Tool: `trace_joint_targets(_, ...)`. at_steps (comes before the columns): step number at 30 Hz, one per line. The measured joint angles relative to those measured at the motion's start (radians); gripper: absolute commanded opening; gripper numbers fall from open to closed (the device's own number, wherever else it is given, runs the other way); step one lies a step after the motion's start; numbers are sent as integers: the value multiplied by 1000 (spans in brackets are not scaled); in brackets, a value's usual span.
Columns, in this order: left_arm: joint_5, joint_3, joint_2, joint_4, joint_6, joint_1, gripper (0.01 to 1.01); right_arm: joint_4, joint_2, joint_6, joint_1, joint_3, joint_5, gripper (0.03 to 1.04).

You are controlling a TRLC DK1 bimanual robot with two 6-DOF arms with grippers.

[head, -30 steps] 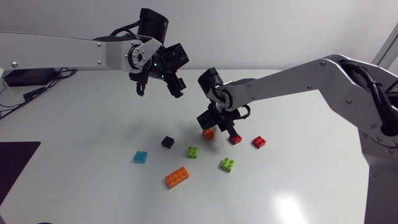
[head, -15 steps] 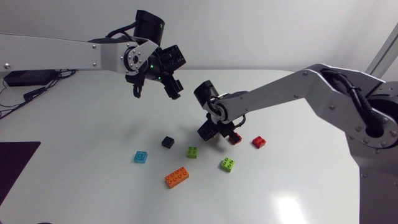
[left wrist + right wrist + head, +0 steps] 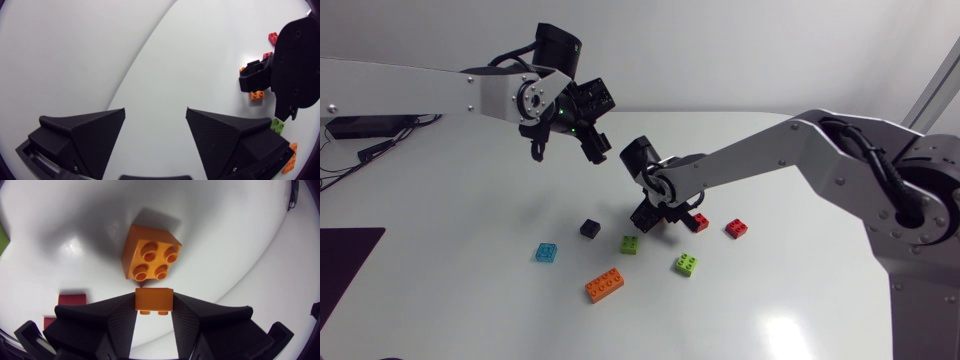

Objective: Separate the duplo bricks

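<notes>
My right gripper (image 3: 655, 214) is low over the table and shut on a small orange brick (image 3: 154, 301), which shows in both wrist views. Just ahead of its fingers an orange two-by-two brick (image 3: 150, 255) lies studs up, apart from the held one. A red brick (image 3: 73, 299) lies beside the gripper. My left gripper (image 3: 570, 148) hangs open and empty above the table, behind the bricks. The left wrist view shows its own fingers (image 3: 85, 132) spread wide, with my right gripper (image 3: 256, 80) and the orange bricks off at the right edge.
Loose on the table are a black brick (image 3: 589, 228), two green bricks (image 3: 630, 244) (image 3: 686, 264), a blue brick (image 3: 547, 252), a long orange brick (image 3: 605, 286) and two red bricks (image 3: 699, 222) (image 3: 736, 228).
My right gripper has moved lower over the table, still shut, and now covers the orange brick in the head view. The left gripper has drifted slightly and opened a little wider.
</notes>
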Motion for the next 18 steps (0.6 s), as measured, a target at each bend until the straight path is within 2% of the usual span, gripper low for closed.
trace_joint_targets(4, 0, 0, -2, 1, 0, 0, 848, 18, 10, -20, 0, 0, 27, 430)
trace_joint_targets(16, 0, -33, -7, 1, 0, 0, 849, 48, 34, -46, 7, 0, 60, 718)
trace_joint_targets(18, 0, -33, -11, 2, 0, 0, 849, 52, 34, -48, 8, 1, 62, 800)
